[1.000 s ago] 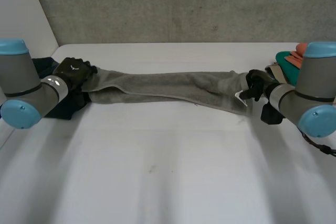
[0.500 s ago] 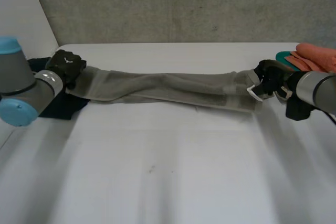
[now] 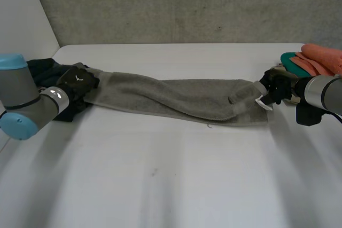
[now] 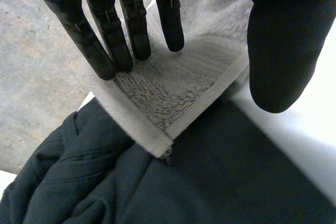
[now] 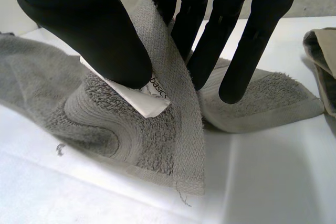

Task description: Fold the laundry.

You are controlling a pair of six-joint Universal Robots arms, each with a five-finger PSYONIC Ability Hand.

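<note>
The right robot hand [image 5: 94,24] is clamped on one end of the towel [image 3: 176,97]. In its wrist view the thumb presses a white label [image 5: 149,98] and a raised fold of the towel's hem against the fingers [image 5: 247,45] behind it. The label's print reads "basics". The same view shows a beige cloth [image 5: 321,59] lying just beside that end of the towel.

The left robot hand [image 4: 131,24] is open at the opposite end. In its wrist view the straight fingers lie on the towel's corner and the thumb [image 4: 278,45] stands clear of its hemmed edge. There the corner hangs over a dark garment [image 4: 105,182].

The head view shows the whole length instead. The towel lies as a long, rumpled grey band across the far half of the white worktop [image 3: 171,185], running from one hand to the other. The dark garment sits bunched at the left hand's side of the worktop. A pile of orange and teal cloth [image 3: 312,60] lies just past the right hand. A concrete wall [image 3: 187,4] stands behind the worktop.
</note>
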